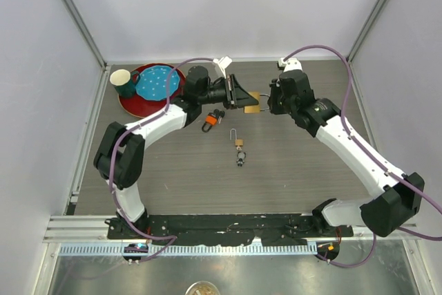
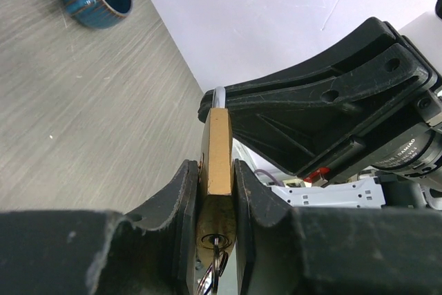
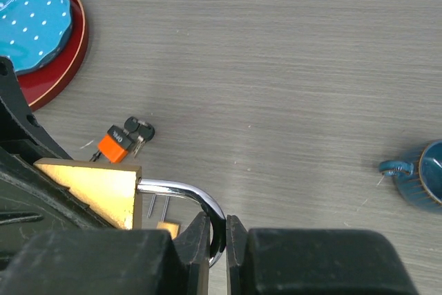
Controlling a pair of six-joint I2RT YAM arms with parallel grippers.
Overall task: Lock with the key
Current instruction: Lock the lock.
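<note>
A brass padlock (image 1: 253,106) hangs above the table between my two arms. My left gripper (image 2: 218,170) is shut on its flat brass body (image 2: 219,146). The key (image 2: 216,245) sits in the keyhole at the bottom of the body, its ring hanging below. The chrome shackle (image 3: 185,193) sticks out toward my right gripper (image 3: 217,229), which is shut on its curved end. In the top view, the left gripper (image 1: 239,94) and the right gripper (image 1: 268,101) face each other across the lock.
On the table below lie a small brass padlock (image 1: 239,144) with its shackle up and an orange padlock with black keys (image 3: 119,141). A red plate (image 1: 131,105) carrying a blue dish stands at the back left, next to a dark green cup (image 1: 124,82).
</note>
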